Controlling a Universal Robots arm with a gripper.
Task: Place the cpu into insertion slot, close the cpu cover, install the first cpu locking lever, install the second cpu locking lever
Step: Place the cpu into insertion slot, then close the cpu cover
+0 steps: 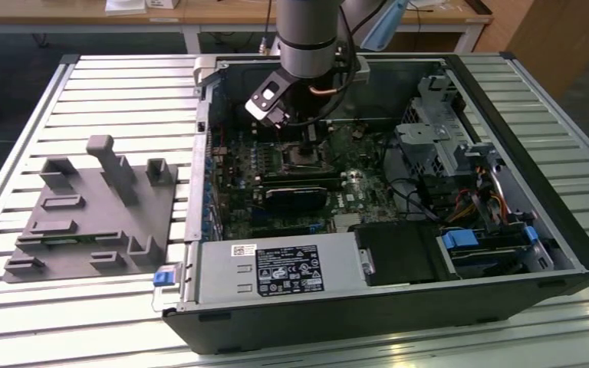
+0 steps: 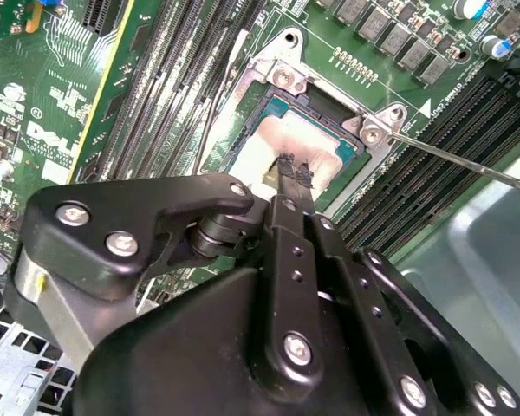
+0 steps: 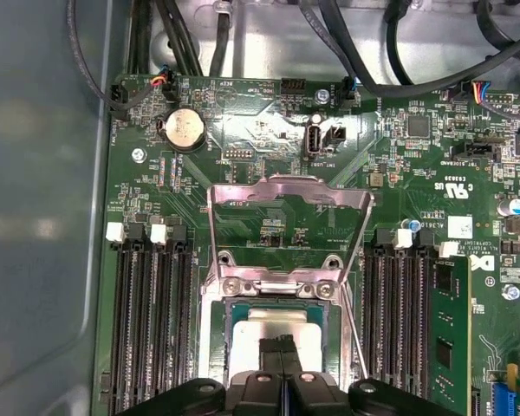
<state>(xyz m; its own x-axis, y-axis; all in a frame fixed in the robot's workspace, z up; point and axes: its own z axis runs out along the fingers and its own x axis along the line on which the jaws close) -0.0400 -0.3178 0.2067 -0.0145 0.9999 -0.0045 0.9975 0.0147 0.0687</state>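
**Exterior view.** My gripper [image 1: 309,142] hangs inside the open black computer case [image 1: 376,322]. It is directly above the insertion slot [image 1: 300,157], the small square socket with a dark centre on the green motherboard [image 1: 364,188].

**Second wrist view.** My two black fingers [image 2: 284,173] are pressed together and pinch nothing. Their tips appear to touch the cpu [image 2: 316,137], a flat square chip with a dull silver top, which lies inside the slot. A thin wire locking lever [image 2: 468,165] juts free beside the slot.

**First wrist view.** The cpu cover [image 3: 288,184], a thin silvery window frame, stands open just beyond the slot.

**Judgement.** Seating the chip is the step in hand. The cover is not yet closed and the lever is unlatched. Any further move calls for the chip lying flat and square in the slot.
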